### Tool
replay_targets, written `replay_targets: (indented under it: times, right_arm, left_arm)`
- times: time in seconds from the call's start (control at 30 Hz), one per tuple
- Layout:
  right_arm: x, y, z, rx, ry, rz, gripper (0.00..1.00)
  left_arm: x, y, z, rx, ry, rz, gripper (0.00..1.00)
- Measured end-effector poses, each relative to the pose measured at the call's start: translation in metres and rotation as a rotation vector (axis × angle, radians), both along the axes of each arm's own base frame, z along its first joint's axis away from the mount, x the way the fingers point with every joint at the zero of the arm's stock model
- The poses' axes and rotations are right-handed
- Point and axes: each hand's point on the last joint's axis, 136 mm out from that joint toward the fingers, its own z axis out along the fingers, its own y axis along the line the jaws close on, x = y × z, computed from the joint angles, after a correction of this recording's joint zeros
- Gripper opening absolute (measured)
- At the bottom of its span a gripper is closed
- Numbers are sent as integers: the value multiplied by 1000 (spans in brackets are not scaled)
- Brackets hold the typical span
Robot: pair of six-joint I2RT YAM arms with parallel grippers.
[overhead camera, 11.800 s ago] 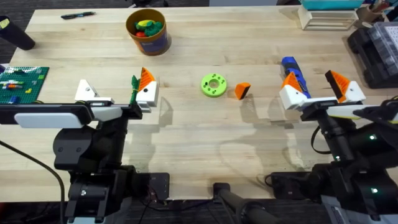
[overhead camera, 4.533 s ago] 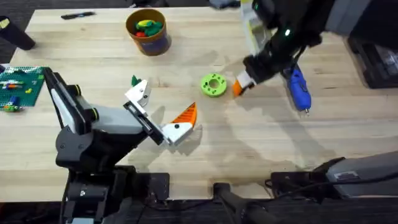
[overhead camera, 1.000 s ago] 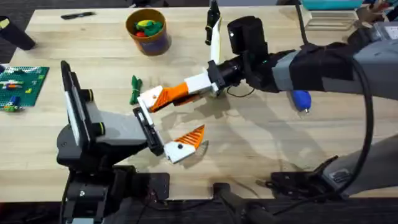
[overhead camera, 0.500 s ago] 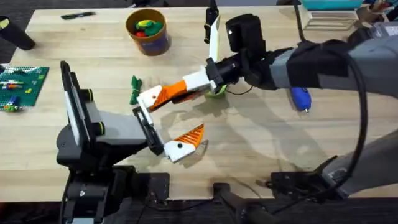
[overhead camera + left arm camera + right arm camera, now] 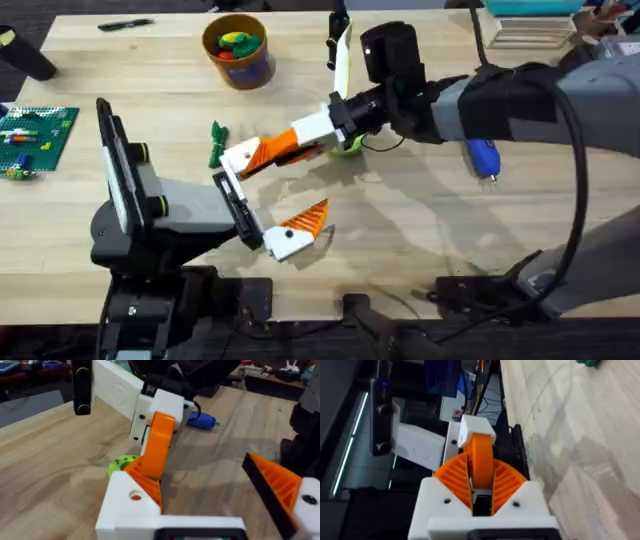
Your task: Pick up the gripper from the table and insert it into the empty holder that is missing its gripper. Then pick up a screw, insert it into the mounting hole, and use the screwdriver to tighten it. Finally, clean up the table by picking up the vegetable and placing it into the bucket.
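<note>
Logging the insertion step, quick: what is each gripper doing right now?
Left gripper: open, holding nothing.
Right gripper: shut on the small orange ribbed plastic fingertip, pressed at the left gripper's empty white holder.

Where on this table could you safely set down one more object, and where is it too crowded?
Free: bare wood of the table toward its near edge, between the left end effector and the screwdriver; also the far strip between the bucket and the black pen. Crowded: the centre, where both end effectors meet beside the vegetable and green disc.

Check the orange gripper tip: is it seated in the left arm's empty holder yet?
Cannot tell. The gripper, pinched by the right gripper, touches the left holder; the overlap hides the seating.
</note>
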Motion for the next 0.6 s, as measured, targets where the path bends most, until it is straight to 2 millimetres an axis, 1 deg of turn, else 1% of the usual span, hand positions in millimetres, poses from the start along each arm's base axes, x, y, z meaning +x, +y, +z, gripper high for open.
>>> replay_targets:
  times: [0.1,0.23,0.27,0.3,0.4,0.5,0.6]
  right_arm:
    - [0,1,-1,-5,-1,-5,187]
    - [1,2,-3,-12,-1,-12,291]
    - [1,2,-4,-14,1,-13,331]
    - [2,2,-6,-17,5,-14,415]
    - [5,1,-6,-18,4,-22,540]
    - [8,-1,-6,-16,2,-30,607]
    - [12,-4,-5,-15,3,-43,651]
  left_arm:
    - [-3,-1,0,-2,1,-17,986]
    - [-6,-4,0,-3,2,-38,986]
    - [-6,-4,0,-3,1,-40,986]
    - [-7,-4,0,-2,-2,-44,986]
    - [-8,-5,0,-2,-2,-55,985]
    - [-12,-7,0,-4,0,-79,985]
    - [-14,-8,0,-5,1,-89,985]
